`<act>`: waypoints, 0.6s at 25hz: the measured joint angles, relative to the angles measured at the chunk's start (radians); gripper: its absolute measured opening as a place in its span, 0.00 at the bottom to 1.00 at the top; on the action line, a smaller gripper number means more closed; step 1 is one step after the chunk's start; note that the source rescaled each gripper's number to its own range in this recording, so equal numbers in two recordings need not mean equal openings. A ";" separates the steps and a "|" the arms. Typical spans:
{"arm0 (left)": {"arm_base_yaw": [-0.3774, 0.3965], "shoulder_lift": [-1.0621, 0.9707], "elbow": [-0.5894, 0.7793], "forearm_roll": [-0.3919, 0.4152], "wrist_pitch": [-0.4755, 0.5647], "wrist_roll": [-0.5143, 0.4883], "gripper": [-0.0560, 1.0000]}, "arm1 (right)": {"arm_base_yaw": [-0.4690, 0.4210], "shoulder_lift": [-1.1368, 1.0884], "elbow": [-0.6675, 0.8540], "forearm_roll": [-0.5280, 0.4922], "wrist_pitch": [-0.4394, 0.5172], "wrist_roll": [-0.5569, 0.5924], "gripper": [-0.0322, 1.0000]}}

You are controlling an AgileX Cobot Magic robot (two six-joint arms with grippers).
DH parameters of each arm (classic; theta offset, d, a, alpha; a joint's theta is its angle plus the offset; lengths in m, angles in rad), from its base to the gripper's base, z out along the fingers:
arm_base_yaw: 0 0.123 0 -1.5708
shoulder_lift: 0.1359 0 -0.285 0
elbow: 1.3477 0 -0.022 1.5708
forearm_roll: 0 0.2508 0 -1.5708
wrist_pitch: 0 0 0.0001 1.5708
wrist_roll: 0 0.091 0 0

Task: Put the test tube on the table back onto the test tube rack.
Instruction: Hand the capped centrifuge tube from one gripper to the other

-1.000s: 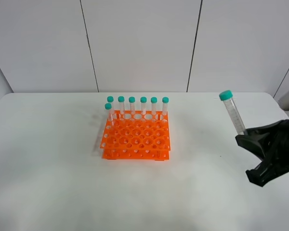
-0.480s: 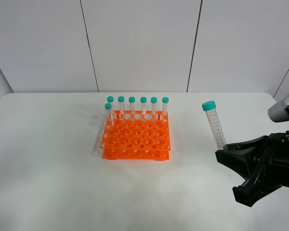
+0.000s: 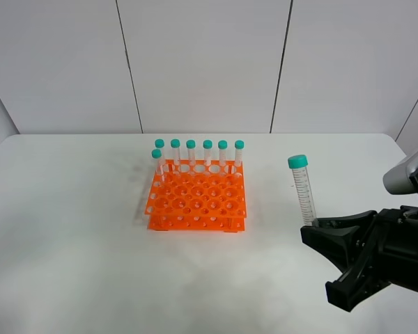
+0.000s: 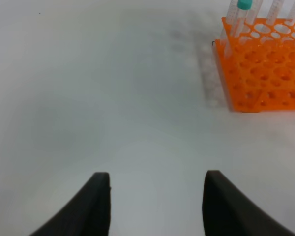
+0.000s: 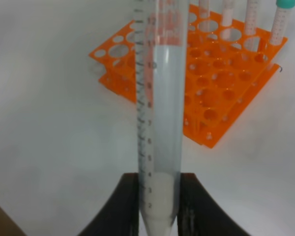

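My right gripper [image 3: 319, 228] is shut on the pointed lower end of the test tube [image 3: 302, 188], a slim clear tube with a teal cap, held nearly upright above the table [image 3: 70, 229], to the right of the orange test tube rack [image 3: 197, 202]. In the right wrist view the test tube [image 5: 160, 108] rises between the fingertips [image 5: 118, 206], with the rack [image 5: 206, 83] behind it. Several teal-capped tubes [image 3: 207, 152] stand along the rack's far row and left corner. My left gripper [image 4: 155, 196] is open and empty over bare table, with the rack [image 4: 263, 64] ahead of it.
A white panelled wall [image 3: 202, 62] stands behind the table. The table's right rear corner [image 3: 390, 142] lies close to my right arm. The rack's front rows of holes [image 3: 195, 212] hold no tubes.
My right gripper has carried the test tube leftward toward the rack and lower. The tube has gone from tilted to nearly upright. The rack and its tubes have not moved.
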State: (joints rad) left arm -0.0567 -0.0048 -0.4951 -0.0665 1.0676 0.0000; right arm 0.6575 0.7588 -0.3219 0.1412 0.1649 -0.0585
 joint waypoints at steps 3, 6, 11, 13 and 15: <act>0.000 0.000 0.000 0.000 0.000 0.000 0.73 | 0.044 0.000 0.001 0.002 -0.021 -0.027 0.04; 0.000 0.000 0.000 0.000 0.000 0.000 0.73 | 0.165 0.000 0.001 0.003 -0.030 -0.063 0.04; 0.000 0.000 0.000 0.000 0.000 0.000 0.73 | 0.371 0.000 0.001 0.003 -0.130 -0.073 0.04; 0.000 0.000 0.000 0.000 0.000 0.000 0.73 | 0.427 0.000 0.001 -0.005 -0.182 -0.085 0.04; 0.000 0.000 0.000 0.000 0.000 0.000 0.73 | 0.448 0.000 0.001 -0.008 -0.208 -0.090 0.04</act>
State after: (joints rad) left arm -0.0567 -0.0048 -0.4951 -0.0665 1.0676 0.0000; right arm 1.1051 0.7588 -0.3210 0.1334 -0.0431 -0.1489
